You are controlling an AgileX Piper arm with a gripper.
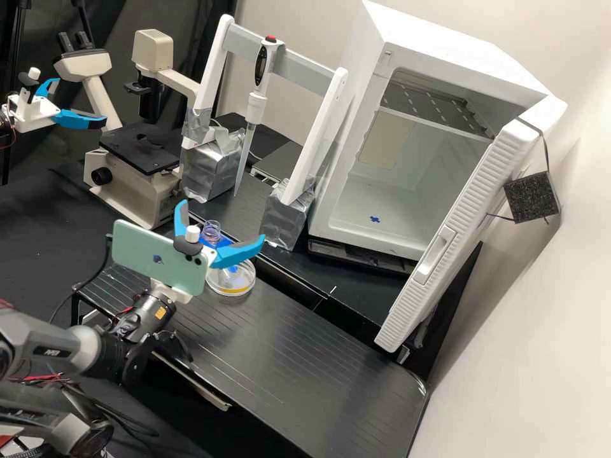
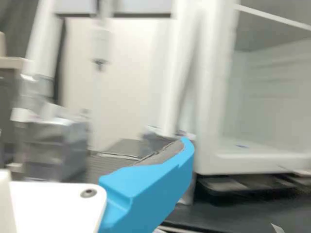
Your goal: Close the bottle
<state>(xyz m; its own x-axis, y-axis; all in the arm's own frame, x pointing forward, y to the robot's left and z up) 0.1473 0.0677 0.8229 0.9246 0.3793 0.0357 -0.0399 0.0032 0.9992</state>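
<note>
Blue fingers spread wide, your claw (image 1: 223,221) has the clear bottle's neck (image 1: 212,229) showing between its tips in the high view; you'll see a round clear dish (image 1: 230,291) near the claw.

The gripper (image 1: 221,220) is spread near a clear bottle (image 1: 212,230); a pipette (image 1: 256,102) is held by a white-posted stand (image 1: 305,71).

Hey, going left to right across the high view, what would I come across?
Beige microscope, clear bottle, upright pipette, open white cabinet. Things that overlap these are left out.
</note>
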